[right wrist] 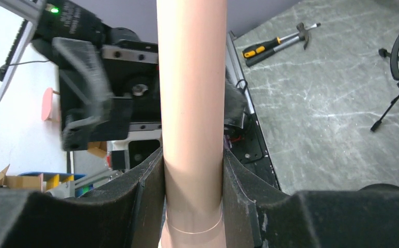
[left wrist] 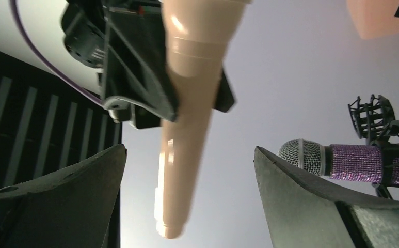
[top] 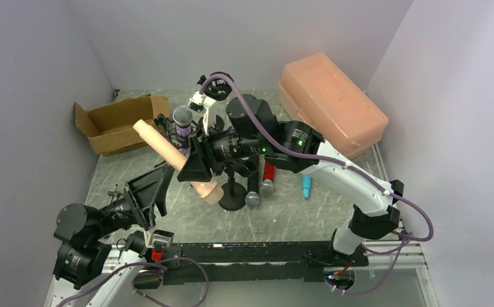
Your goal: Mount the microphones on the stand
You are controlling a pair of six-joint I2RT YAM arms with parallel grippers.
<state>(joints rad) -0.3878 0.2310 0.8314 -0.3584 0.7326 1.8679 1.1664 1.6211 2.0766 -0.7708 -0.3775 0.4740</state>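
Right pincer (right wrist: 192, 170) of mine is clenched across the middle of the peach-beige microphone (right wrist: 191, 88), holding it above the table. Its long axis slants from near-right to far-left, and the far end lies just left of the purple microphone (top: 181, 119) already clipped on the stand (top: 233, 203). My left pincer (top: 158, 192) gapes wide below and apart, so I judge the placing is my right arm's job.

Perhaps five microphones (top: 161, 146), one cardboard box (top: 119, 142), one pink bin (top: 330, 102).
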